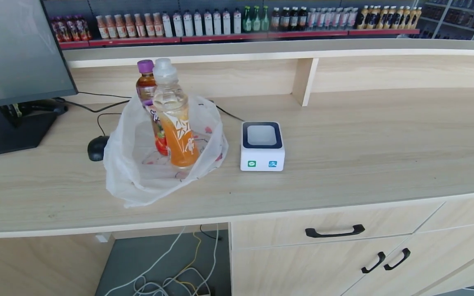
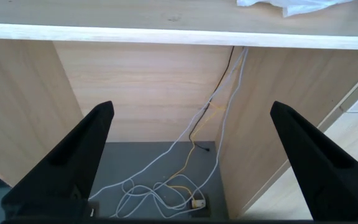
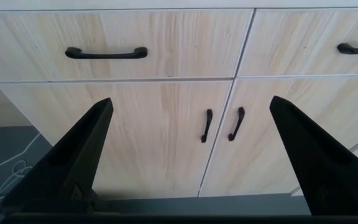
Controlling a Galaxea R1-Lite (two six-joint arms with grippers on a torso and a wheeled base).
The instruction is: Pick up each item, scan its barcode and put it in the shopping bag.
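Observation:
A translucent white shopping bag [image 1: 138,172] lies open on the wooden counter [image 1: 344,139], and its edge [image 2: 297,6] peeks over the counter front in the left wrist view. Two bottles stand upright inside it: an orange drink bottle [image 1: 175,119] with a clear cap in front and a dark tea bottle [image 1: 148,88] with a purple cap behind. A white barcode scanner [image 1: 262,146] with a dark-framed window sits just right of the bag. My left gripper [image 2: 191,155] hangs open below counter level, facing the knee-hole with cables. My right gripper [image 3: 191,155] is open in front of the cabinet doors.
A monitor [image 1: 15,49] on a black stand [image 1: 6,131] fills the counter's left, with a black mouse [image 1: 97,148] beside the bag. A raised shelf with a divider [image 1: 305,80] runs along the back. Drawers with black handles [image 3: 106,53] sit below the counter. Loose cables [image 2: 166,193] lie on the floor.

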